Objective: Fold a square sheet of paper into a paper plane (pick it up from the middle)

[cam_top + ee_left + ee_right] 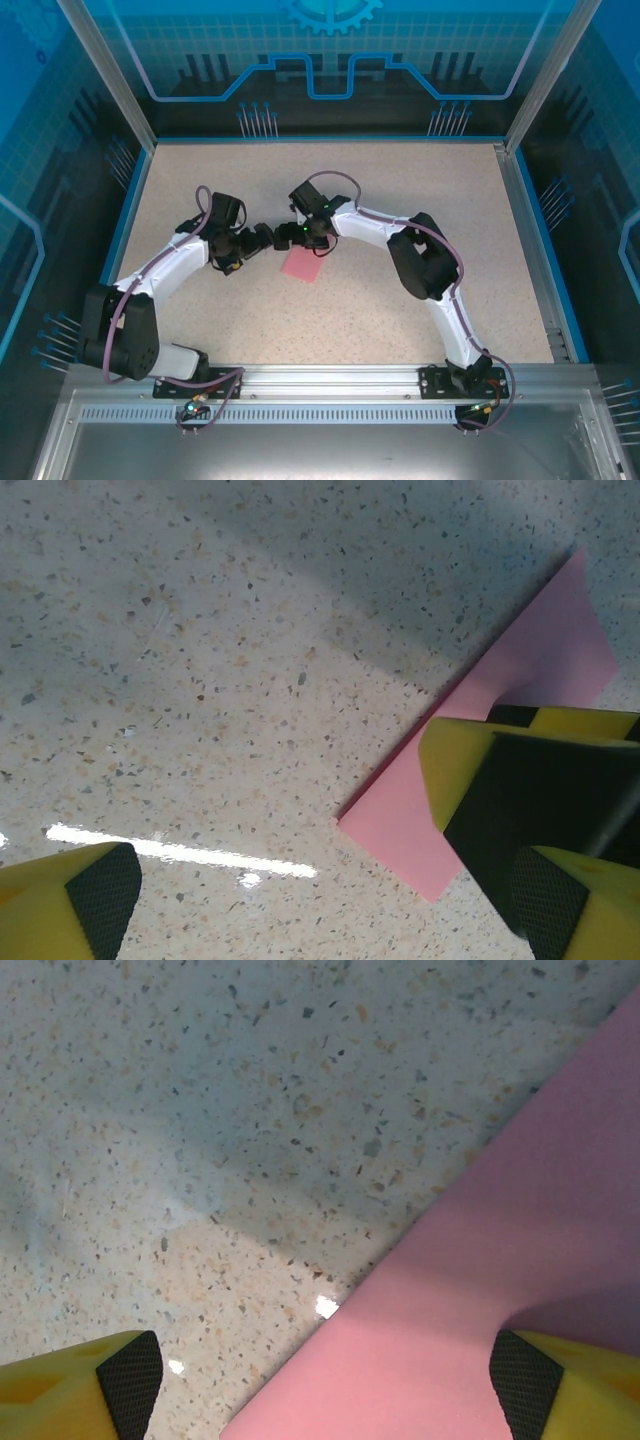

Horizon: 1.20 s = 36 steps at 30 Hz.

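Observation:
The pink sheet of paper [302,266] lies flat on the speckled table, mid-table between the two arms. In the left wrist view the paper [480,710] looks like an oblong with a darker line along its upper-left edge. My left gripper [268,240] hangs open just left of it, with its jaws [320,905] over bare table beside the paper's near corner. My right gripper [312,246] stands open at the paper's far edge. One of its fingers [470,770] is low over the sheet. Between its jaws [325,1390] runs the edge of the paper [480,1290]. Nothing is held.
The speckled tabletop [400,180] is bordered by blue-trimmed walls [130,200] on the left, right and back. An aluminium rail [330,378] with the arm bases runs along the near edge. The two grippers are close together, only the right one above the paper.

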Each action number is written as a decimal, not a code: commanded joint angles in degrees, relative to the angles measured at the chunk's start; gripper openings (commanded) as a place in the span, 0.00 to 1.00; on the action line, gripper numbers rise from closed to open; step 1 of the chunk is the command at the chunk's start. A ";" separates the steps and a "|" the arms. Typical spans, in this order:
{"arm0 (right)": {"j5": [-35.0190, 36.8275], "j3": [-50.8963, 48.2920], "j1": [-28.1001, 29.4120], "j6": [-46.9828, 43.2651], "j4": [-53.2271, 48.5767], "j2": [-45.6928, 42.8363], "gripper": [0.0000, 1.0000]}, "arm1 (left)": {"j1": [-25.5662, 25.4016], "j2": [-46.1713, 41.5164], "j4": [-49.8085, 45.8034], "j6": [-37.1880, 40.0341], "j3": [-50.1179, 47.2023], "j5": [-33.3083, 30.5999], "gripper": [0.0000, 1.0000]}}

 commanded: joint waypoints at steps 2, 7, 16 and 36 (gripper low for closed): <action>-1.95 -1.38 0.23 -8.71 -5.78 0.86 0.89 | 0.50 -0.55 1.21 -0.95 -0.82 2.51 0.99; -2.81 -10.55 -1.16 -20.17 -8.26 -5.39 0.89 | 0.41 -0.62 2.08 0.64 -0.72 5.71 0.99; -13.34 -24.66 -6.73 -18.84 1.07 -21.96 0.90 | -3.06 0.78 9.17 2.65 -1.13 13.12 0.98; -1.13 -51.61 -10.44 11.04 7.99 -46.76 0.98 | -15.59 26.83 20.52 -2.36 16.17 24.88 0.73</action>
